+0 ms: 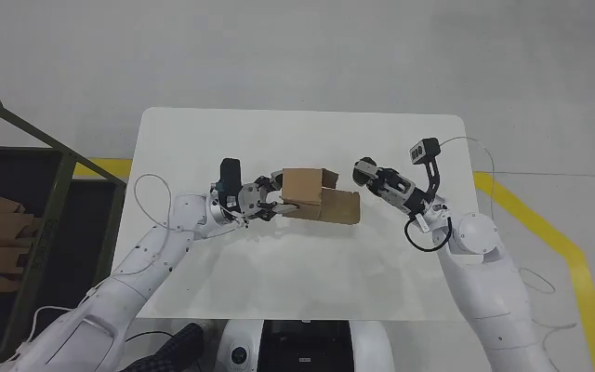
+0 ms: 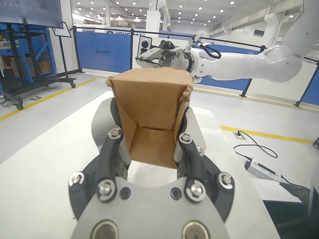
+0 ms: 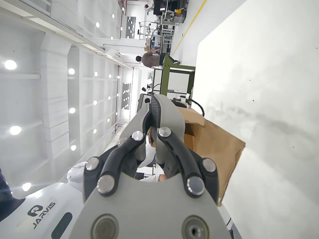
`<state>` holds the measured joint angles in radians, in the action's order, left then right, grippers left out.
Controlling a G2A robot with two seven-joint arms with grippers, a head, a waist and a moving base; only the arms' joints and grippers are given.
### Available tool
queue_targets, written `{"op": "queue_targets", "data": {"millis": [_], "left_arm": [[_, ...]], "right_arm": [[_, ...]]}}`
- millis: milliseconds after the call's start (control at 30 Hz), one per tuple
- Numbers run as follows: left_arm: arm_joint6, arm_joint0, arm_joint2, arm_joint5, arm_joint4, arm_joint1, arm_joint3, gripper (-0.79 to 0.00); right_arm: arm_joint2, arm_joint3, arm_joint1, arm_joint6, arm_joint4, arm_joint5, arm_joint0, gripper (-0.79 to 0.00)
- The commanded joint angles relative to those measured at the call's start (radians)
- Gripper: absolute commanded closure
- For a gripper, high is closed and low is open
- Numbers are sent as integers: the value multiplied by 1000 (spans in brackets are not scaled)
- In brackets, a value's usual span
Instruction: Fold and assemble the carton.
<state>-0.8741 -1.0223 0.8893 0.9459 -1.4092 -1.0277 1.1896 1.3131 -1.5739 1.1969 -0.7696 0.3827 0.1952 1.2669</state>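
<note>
Found mid tabletop (image 1: pixel 232 279), partly erected: brown carton (image 1: pixel 311 192), clamped across open end by left tool (image 1: pixel 275 196). Noted near outer flap (image 1: pixel 340 206): right tool (image 3: pixel 152 111), pressed together, apparently empty. Advised: hold clamp firm; push flap squarely along crease, sparing torn corner (image 2: pixel 185 94).

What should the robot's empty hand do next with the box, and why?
Probably the right gripper, shut and empty beside the carton, should nudge over to the open flap that sticks out and push it closed. The left gripper clamps the carton's other end, so the carton should stay put.
</note>
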Motion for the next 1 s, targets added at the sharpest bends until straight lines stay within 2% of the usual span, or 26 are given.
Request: {"op": "queue_targets", "data": {"millis": [0,267,667,800,967], "left_arm": [[-2,-2,-2,-2,4,4,6,-409],[-8,0,-13,-8,18,14,26,-385],[-19,23,-38,-19,26,20,16,-385],[-23,29,-49,-23,29,20,12,-391],[-36,32,-52,-36,36,25,16,-403]], "right_arm": [[-19,-3,2,19,-34,-13,-15,0],[-81,25,9,40,-101,-58,-54,0],[-129,-63,5,3,-169,-68,-12,0],[-102,-84,0,20,-162,-60,2,0],[24,-101,-15,86,-107,-33,70,0]]}}
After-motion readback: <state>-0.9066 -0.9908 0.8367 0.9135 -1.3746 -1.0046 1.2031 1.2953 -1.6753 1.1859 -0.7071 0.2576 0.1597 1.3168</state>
